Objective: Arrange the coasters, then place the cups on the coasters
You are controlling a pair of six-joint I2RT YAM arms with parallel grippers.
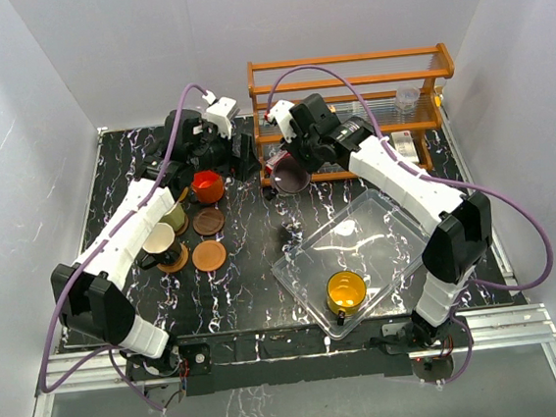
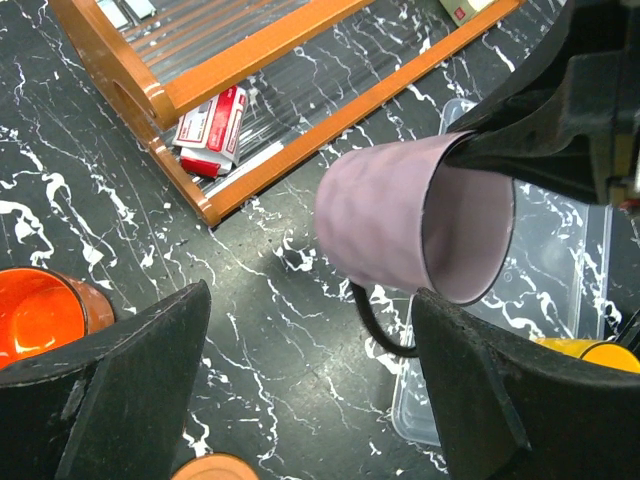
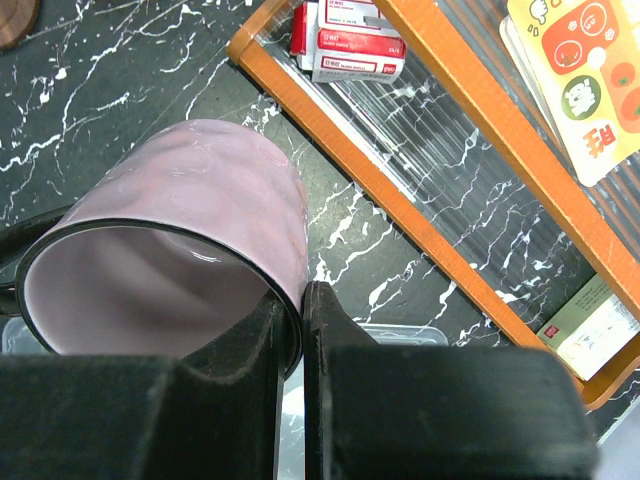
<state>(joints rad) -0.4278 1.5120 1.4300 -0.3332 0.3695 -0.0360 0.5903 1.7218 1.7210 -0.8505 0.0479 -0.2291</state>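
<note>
Now: your right gripper (image 3: 302, 320) pinches rim of mauve handled ceramic mug (image 2: 385, 225), tilted, airborne, just ahead of wide-open left gripper (image 2: 310, 335). Thin rim pinch: mug may slip.

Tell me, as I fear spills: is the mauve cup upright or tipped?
Tipped. The mauve cup hangs sideways, rim pinched by the right gripper; inside looks empty.
</note>
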